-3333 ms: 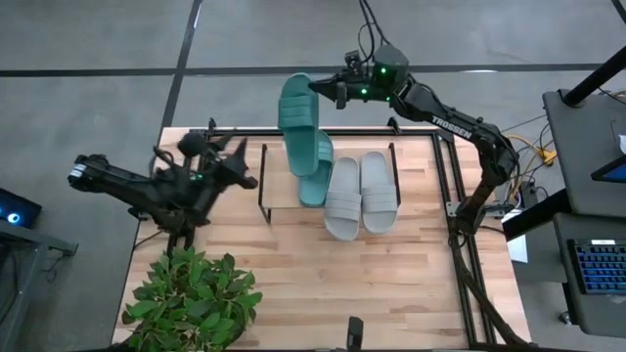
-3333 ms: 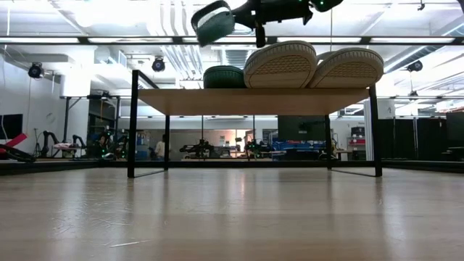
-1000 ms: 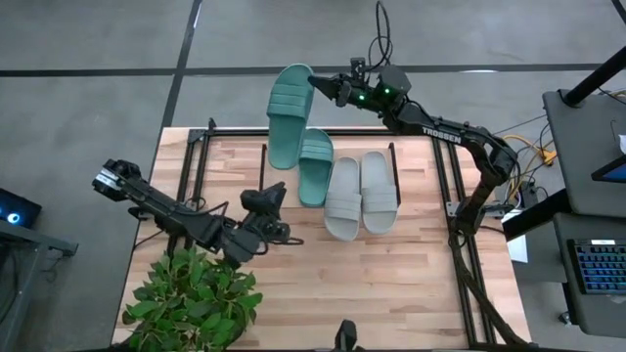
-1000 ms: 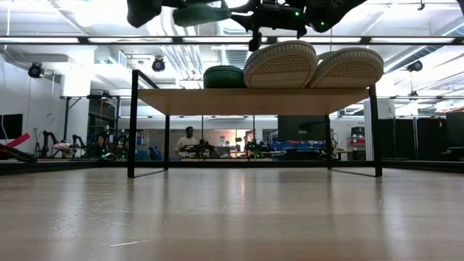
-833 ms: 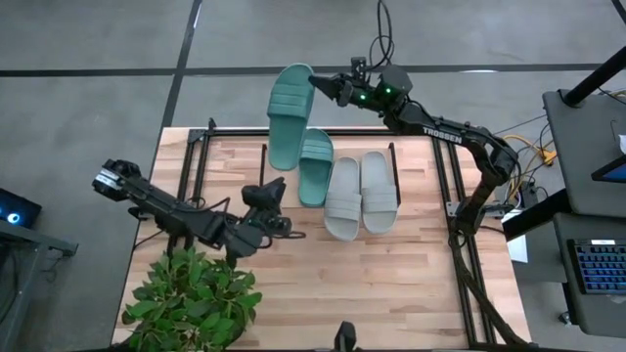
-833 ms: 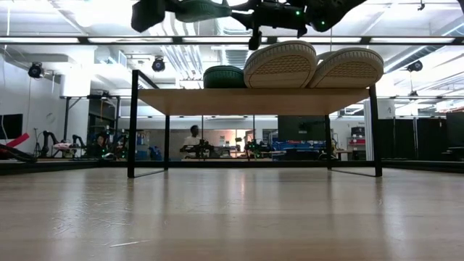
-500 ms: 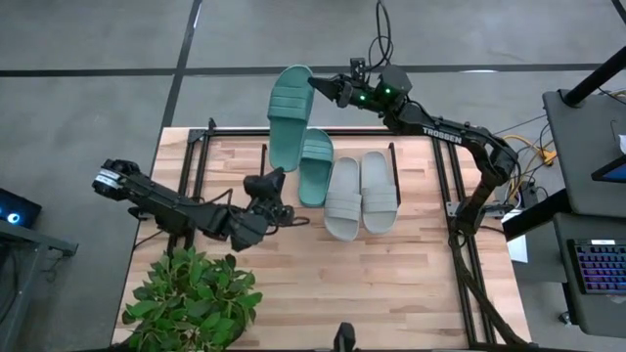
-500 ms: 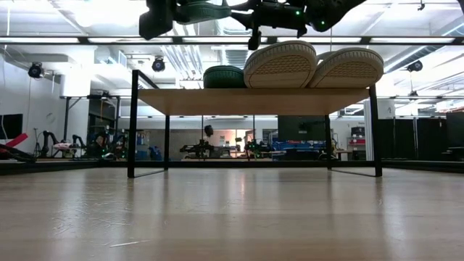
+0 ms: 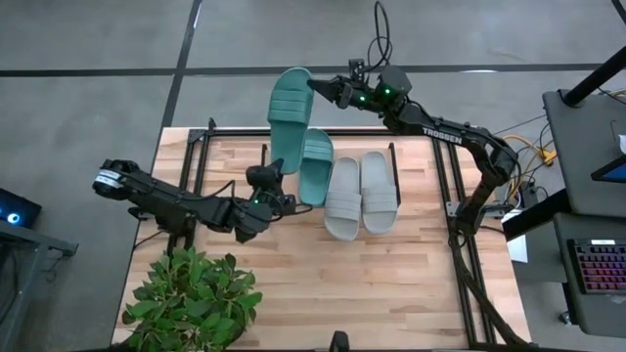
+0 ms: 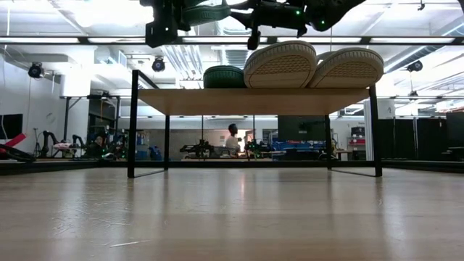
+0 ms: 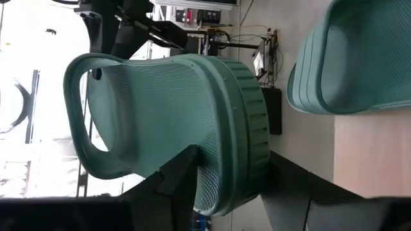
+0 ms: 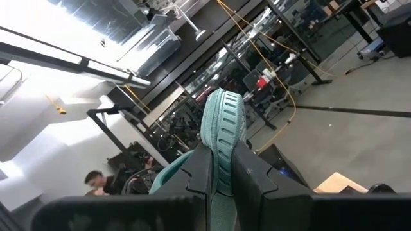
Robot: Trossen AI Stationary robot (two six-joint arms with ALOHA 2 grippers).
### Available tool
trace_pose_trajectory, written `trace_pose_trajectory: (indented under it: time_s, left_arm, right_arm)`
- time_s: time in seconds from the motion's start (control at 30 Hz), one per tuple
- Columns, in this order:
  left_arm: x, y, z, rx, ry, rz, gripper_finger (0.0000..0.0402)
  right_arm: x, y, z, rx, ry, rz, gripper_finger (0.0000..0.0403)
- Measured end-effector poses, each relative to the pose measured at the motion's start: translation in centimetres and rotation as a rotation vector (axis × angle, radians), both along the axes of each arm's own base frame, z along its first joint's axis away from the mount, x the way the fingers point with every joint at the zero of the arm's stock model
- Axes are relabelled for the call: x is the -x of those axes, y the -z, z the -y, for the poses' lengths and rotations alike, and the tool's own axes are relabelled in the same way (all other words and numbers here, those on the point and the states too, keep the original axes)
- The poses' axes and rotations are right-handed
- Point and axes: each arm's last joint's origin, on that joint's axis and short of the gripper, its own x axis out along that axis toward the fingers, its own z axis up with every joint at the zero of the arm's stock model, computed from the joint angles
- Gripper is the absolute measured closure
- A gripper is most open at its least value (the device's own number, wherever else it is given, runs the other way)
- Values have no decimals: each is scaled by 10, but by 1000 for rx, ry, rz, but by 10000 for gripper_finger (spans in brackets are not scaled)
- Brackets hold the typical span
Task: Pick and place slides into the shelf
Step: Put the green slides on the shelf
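One teal slide (image 9: 290, 115) hangs in the air above the shelf's (image 10: 254, 101) far left corner, held by my right gripper (image 9: 318, 87), which is shut on it. My left gripper (image 9: 277, 182) is open. Its fingers stand on either side of that slide's near end (image 11: 234, 183); whether they touch it, I cannot tell. The second teal slide (image 9: 315, 166) and two pale grey slides (image 9: 344, 198) (image 9: 379, 190) lie side by side, soles down, on the shelf's top board. In the low view the held slide (image 10: 206, 12) shows above the board. My right gripper pinches the held teal slide's ridged sole edge (image 12: 222, 138) between its two fingers, near the slide's far end. The fingers come level from the table's right side. The slide is lifted clear of the shelf and slants down toward the near side.
A potted plant (image 9: 192, 298) stands at the table's near left corner, close behind my left arm. The shelf's black wire legs (image 10: 133, 123) stand on the wooden table (image 9: 391, 284). Beyond the table, a person (image 10: 232, 138) shows in the room.
My left gripper has swung down and to the right, to the near end of the held teal slide. My right gripper has kept its hold, and the slide has stayed in place.
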Motion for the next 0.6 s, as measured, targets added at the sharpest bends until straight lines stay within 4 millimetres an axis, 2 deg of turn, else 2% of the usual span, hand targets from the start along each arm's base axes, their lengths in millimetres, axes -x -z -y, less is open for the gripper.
trace_pose_trajectory:
  time_s: [0.37, 0.57, 0.6]
  left_arm:
    - [0, -3, 0, 3, 3, 8, 272]
    - [0, -4, 0, 6, 10, 11, 352]
    - [0, -4, -1, 7, 14, 12, 355]
  right_arm:
    - [-4, 0, -8, 3, -37, -4, 375]
    - [-5, 0, -9, 8, -65, -12, 379]
    - [-5, 0, -9, 9, -70, -12, 379]
